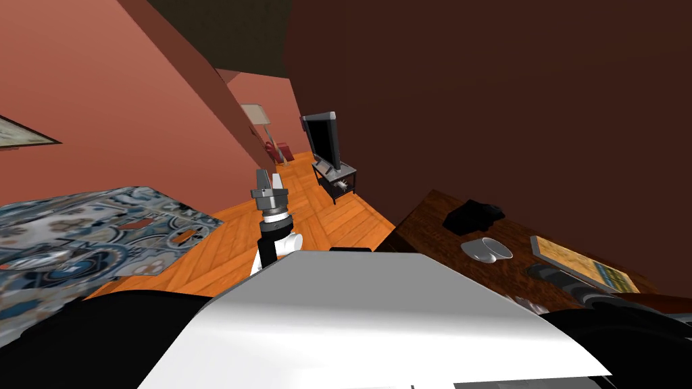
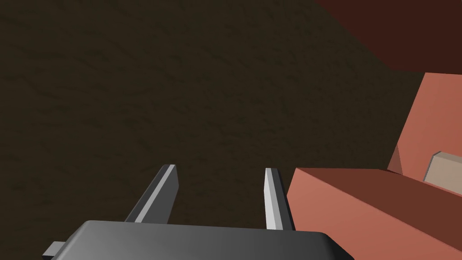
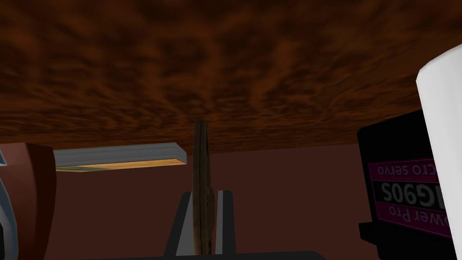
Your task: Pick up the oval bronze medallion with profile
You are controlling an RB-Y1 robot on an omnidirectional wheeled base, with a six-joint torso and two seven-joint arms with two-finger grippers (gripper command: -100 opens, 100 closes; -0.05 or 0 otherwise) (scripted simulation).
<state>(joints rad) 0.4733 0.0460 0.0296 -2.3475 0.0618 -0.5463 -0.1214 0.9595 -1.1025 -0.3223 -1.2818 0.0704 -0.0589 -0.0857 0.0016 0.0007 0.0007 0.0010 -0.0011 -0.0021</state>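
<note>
Brown medallion (image 3: 200, 158) lengthwise in end effector (image 3: 206, 195)

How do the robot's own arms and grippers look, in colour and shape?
The left gripper has two thin, light grey, blade-like fingers on a dark grey box. Behind it, the left arm shows a white ring, a black segment and a white link. The right gripper has the same grey blades on a dark body. No cables or markings show.

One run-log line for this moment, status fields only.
right pincer: shut on medallion, edge-on | left pincer: open, empty | table: dark wood | lift: unclear
</note>
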